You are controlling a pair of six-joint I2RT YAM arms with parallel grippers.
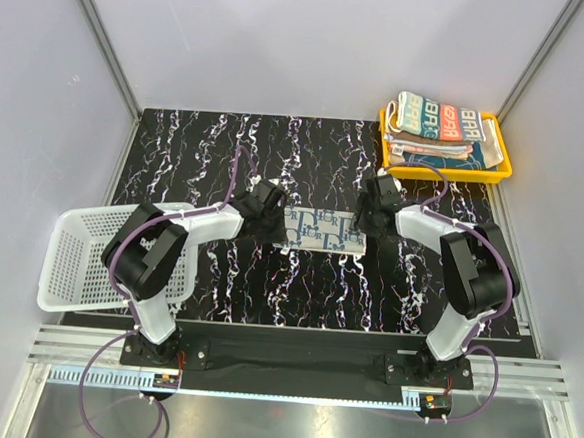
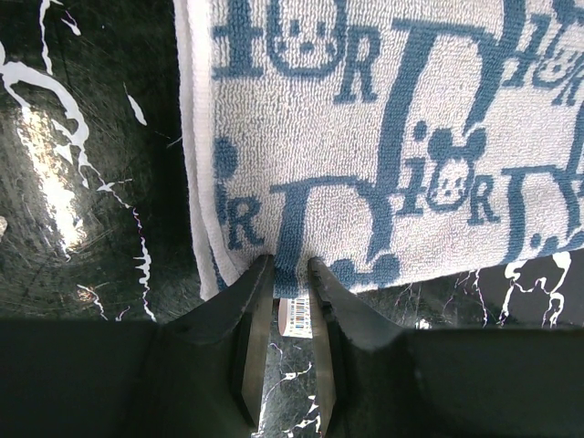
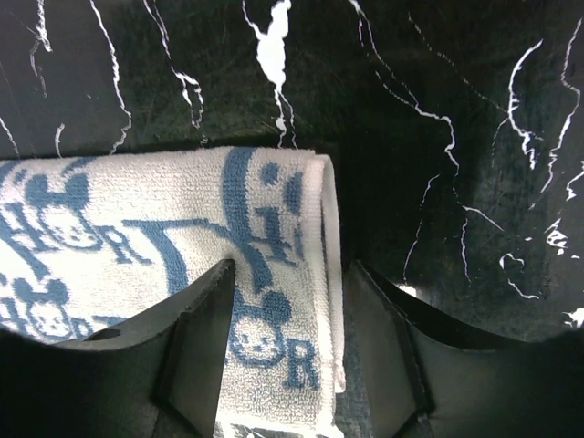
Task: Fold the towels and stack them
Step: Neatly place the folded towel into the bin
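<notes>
i'm working both arms over the dark marbled desk (image 1: pixel 277 148), and the white-and-blue towel (image 1: pixel 323 231) is lying flat near the middle of it, between my two hands, already folded into a wide strip. my left hand (image 1: pixel 265 199) is sitting at the towel's left end; in the left wrist view this hand (image 2: pixel 287 269) is nearly closed, with the jaws pinching the near edge of the towel (image 2: pixel 392 137) so the cloth is bunching a little between the tips. a small printed label (image 2: pixel 294 315) is showing in the narrow gap behind the pinch, against the desk (image 2: pixel 82 182). my right hand (image 1: pixel 373 207) is sitting at the towel's right end; in the right wrist view it (image 3: pixel 292 274) is standing well open and gripping nothing, the jaws straddling the doubled right edge of the towel (image 3: pixel 137 228), one finger over the cloth and the other over bare desk (image 3: pixel 438 137) just beside the fold. the blue lettering and little mouse faces are facing up. the other folded towels (image 1: pixel 444 124) are sitting stacked in the yellow tray (image 1: pixel 445 175) at the far right corner, a teal one with red lettering on top. the white mesh basket (image 1: pixel 79 254) is hanging tilted off the desk's left edge, beside my left arm.
</notes>
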